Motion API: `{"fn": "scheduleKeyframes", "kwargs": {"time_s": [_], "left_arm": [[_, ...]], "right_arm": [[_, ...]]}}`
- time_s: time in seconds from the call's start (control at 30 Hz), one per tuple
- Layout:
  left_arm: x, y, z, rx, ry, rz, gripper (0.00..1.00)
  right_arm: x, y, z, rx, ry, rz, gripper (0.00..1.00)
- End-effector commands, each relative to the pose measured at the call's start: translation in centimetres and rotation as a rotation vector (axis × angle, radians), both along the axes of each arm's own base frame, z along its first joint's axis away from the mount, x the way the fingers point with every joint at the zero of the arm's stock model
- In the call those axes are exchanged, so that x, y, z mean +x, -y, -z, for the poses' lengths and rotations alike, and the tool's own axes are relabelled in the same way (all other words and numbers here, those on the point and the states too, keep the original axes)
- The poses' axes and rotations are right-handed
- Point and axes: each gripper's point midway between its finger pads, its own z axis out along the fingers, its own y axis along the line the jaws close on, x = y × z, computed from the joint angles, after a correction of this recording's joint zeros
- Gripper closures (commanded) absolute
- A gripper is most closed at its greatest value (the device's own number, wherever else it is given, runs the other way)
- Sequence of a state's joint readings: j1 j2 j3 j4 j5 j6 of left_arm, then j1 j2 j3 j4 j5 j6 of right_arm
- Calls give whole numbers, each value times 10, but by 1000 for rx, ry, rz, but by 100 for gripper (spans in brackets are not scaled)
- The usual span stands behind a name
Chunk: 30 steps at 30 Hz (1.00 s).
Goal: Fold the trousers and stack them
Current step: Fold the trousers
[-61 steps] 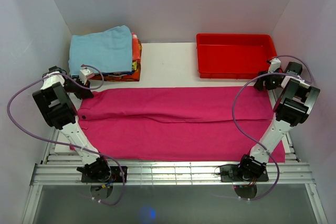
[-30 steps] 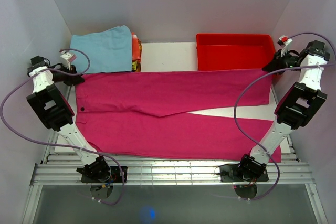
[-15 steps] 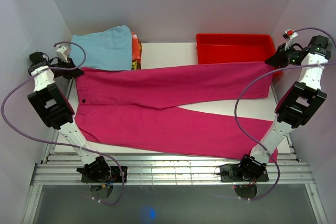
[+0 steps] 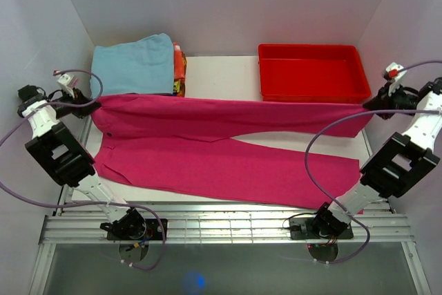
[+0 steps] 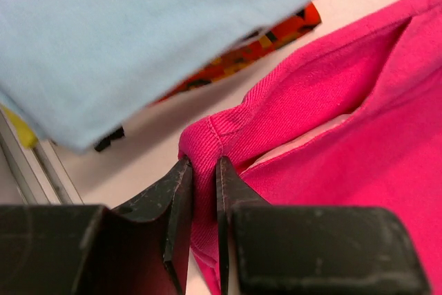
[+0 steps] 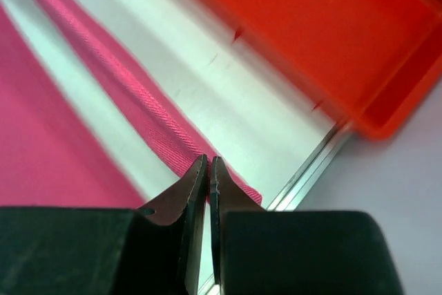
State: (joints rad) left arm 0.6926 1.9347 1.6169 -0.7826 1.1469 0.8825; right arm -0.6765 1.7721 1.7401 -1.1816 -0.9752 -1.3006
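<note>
Left claw (image 4: 85, 104): pinched shut on the waistband corner of the trousers (image 4: 228, 164), over the table's left edge. The left wrist view shows a roll of pink cloth clamped between both fingers.
Folded pile: a light blue folded cloth (image 4: 135, 63) tops a stack of orange patterned clothes (image 4: 179, 67) in the far left corner of the table (image 4: 214, 74), just beyond the held waistband. No pink pair lies on it.
Trousers, far leg: lifted and stretched in a long band from the left claw across to the right claw, running along the middle of the table.
Trousers, near leg: lying flat, slanting from the waist at the left edge toward the near right corner. The two legs spread apart to the right, and bare table shows between them.
Red plastic tray (image 4: 311, 74): in the far right corner, nothing in it, just beyond the stretched leg.
Right claw (image 4: 375, 104): closed tight on the hem edge of the far leg, over the right edge; the right wrist view shows the pink seam nipped between the fingertips.
Done so far: by my reading, only the pick-up of the far side. The garment is at full length with no crease set.
Left to do: probably lay the held leg over the near one, fold crosswise, then place it on the pile.
</note>
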Motion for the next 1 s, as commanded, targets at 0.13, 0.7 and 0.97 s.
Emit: {"fn": "scheduleKeyframes", "kwargs": {"time_s": [0.13, 0.7, 0.97], "left_arm": [[-99, -8, 31, 135, 99, 93, 99], [-163, -45, 34, 246, 25, 20, 41], [-200, -55, 53, 419, -155, 101, 40]], "right_arm": [[-139, -12, 92, -319, -138, -184, 92], [-194, -3, 133, -371, -223, -215, 92], [-178, 26, 138, -303, -305, -128, 92]]}}
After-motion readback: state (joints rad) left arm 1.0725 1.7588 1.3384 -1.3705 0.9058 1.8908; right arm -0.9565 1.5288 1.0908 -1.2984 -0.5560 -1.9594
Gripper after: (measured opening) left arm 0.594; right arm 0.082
